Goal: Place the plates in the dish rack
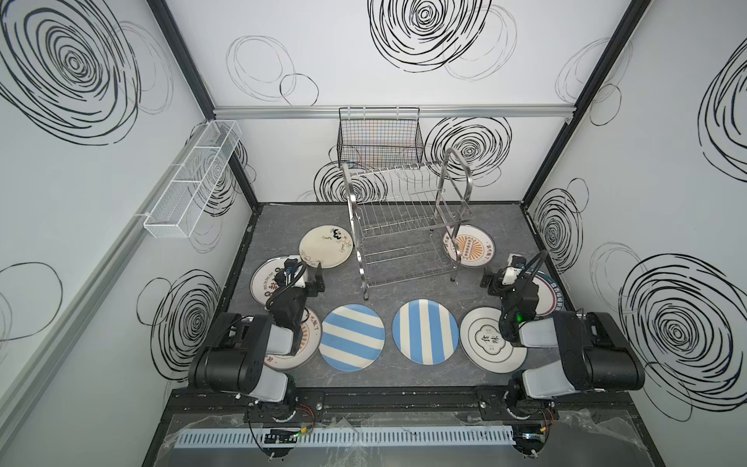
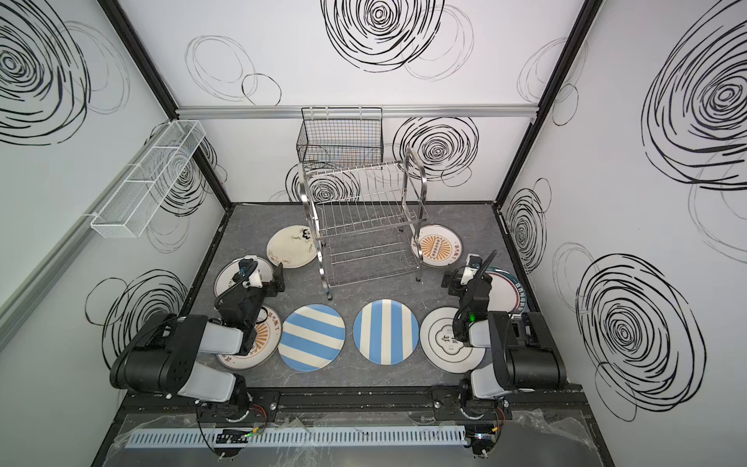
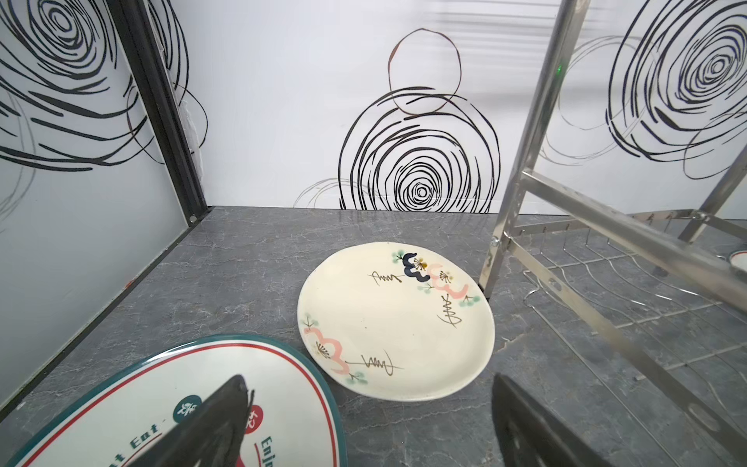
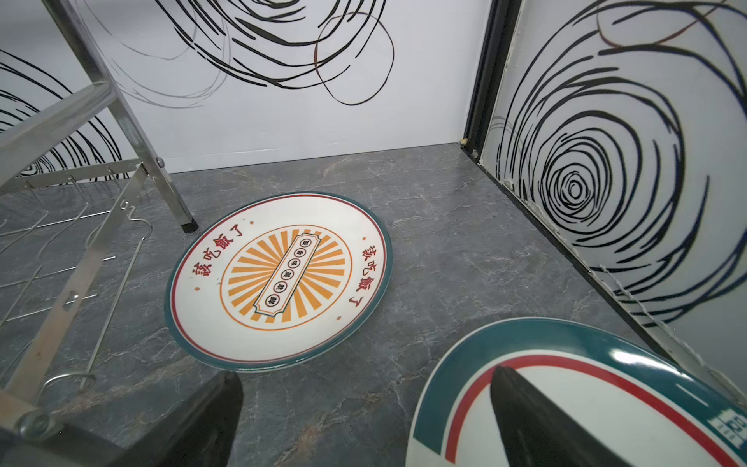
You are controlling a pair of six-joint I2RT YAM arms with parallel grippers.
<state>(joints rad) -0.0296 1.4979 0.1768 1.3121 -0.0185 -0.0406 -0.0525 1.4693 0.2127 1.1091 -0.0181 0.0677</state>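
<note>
The dish rack [image 1: 351, 202] stands empty at the back middle of the table. Several plates lie flat around it. Two blue-striped plates [image 1: 351, 337] [image 1: 425, 331] are in front. A floral cream plate [image 3: 396, 319] lies left of the rack and a sunburst plate [image 4: 279, 279] right of it. My left gripper [image 3: 368, 382] hangs open over the edge of a green-rimmed plate [image 3: 161, 396], holding nothing. My right gripper [image 4: 366, 374] is open too, one finger above another green-rimmed plate [image 4: 525, 339]. My left arm partly hides a second sunburst plate [image 1: 311, 339].
A white plate with Chinese characters [image 1: 487, 343] lies at the front right. A black wire basket [image 1: 380, 137] hangs on the back wall above the rack. A long white mesh tray [image 1: 194, 178] is fixed to the left wall. Patterned walls close three sides.
</note>
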